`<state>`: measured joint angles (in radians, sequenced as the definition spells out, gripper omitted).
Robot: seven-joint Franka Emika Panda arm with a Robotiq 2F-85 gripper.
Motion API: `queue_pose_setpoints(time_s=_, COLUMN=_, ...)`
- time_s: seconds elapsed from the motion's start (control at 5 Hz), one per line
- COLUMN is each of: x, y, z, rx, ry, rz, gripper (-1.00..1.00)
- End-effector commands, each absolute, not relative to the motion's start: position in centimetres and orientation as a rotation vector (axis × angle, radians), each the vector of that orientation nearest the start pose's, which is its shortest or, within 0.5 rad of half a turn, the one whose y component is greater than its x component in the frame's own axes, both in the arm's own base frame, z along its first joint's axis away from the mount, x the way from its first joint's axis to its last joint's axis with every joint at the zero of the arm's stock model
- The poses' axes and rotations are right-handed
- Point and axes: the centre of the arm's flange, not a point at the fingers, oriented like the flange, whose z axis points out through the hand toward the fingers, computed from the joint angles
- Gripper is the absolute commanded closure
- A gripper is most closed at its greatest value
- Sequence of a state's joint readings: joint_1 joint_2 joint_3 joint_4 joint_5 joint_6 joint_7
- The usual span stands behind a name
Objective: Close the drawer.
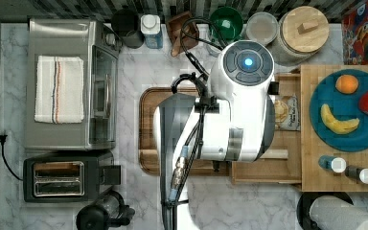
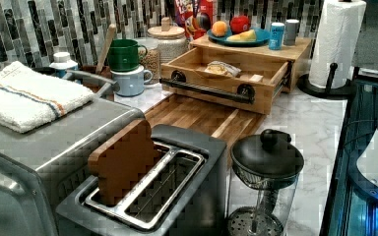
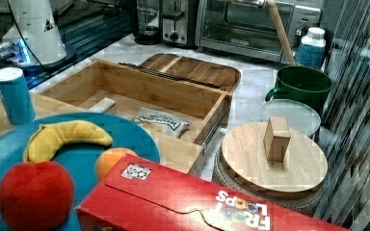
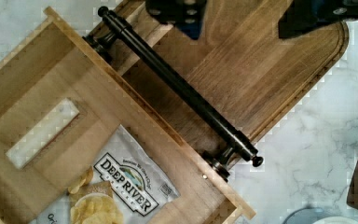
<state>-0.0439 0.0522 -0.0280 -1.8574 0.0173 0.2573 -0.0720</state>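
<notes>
The drawer [image 2: 268,71] is a shallow light-wood box, pulled out open from under the slab [image 2: 256,50] that bears the blue plate. Its long black bar handle [image 4: 177,86] runs across the front, over the dark cutting board [image 4: 261,70]. Inside lie a chip bag [image 4: 116,191] and a small white block [image 4: 42,133]. My gripper [image 4: 240,28] hovers open above the cutting board, just beyond the handle and clear of it, with nothing between its fingers. In the top view the white arm [image 1: 239,110] covers most of the drawer [image 1: 268,167].
A toaster oven [image 1: 67,81], a toaster [image 1: 60,178] and a French press [image 2: 266,162] stand past the cutting board. Mugs [image 2: 125,54], a lidded jar [image 3: 272,159] and a cereal box [image 3: 197,202] line the tiled wall. A paper towel roll [image 2: 334,42] stands beside the slab.
</notes>
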Motion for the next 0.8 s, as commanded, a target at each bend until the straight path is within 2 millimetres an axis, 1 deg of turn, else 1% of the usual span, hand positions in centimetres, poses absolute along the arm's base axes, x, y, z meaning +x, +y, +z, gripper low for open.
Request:
queue_pose_setpoints(time_s=0.2, x=56.6, y=-4.2, z=48.1, rx=-2.902, ry=1.205, rz=0.13, gripper=1.0)
queue_pose_setpoints(time_s=0.4, x=56.6, y=-4.2, z=48.1, rx=-2.902, ry=1.205, rz=0.13, gripper=1.0)
queue_pose_setpoints(time_s=0.6, x=57.0, y=-3.5, z=48.1, rx=-2.925, ry=1.016, rz=0.24, gripper=-1.0)
queue_pose_setpoints(time_s=0.8, x=56.7, y=-0.4, z=47.9, rx=-3.006, ry=0.738, rz=0.227, gripper=-1.0)
